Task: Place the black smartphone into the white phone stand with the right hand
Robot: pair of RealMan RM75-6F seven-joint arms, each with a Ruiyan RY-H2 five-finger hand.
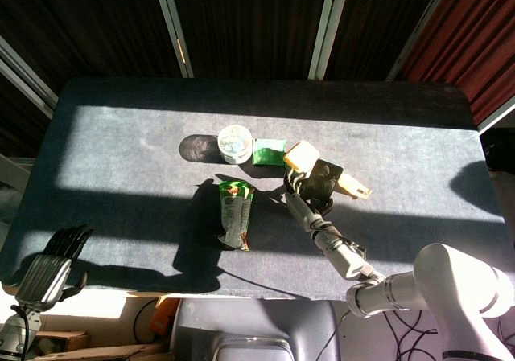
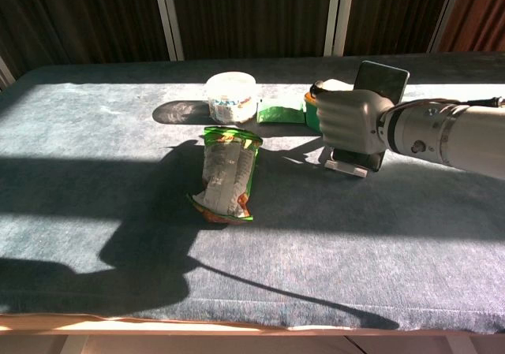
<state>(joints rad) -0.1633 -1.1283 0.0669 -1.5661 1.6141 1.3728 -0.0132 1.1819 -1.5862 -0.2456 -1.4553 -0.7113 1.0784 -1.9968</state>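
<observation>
A green snack bag (image 2: pixel 226 173) lies on the dark bench (image 2: pixel 95 141), its opened top towards the far edge. Behind the bag stands a round white tub (image 2: pixel 231 95) with a printed label, and its shadow falls to the left of it. Just to the right of the tub lies a flat green packet (image 2: pixel 278 113). Further right from the packet is a yellow block (image 1: pixel 301 156) with a green underside. Behind the bench are dark panels with white frames (image 2: pixel 167 15).
</observation>
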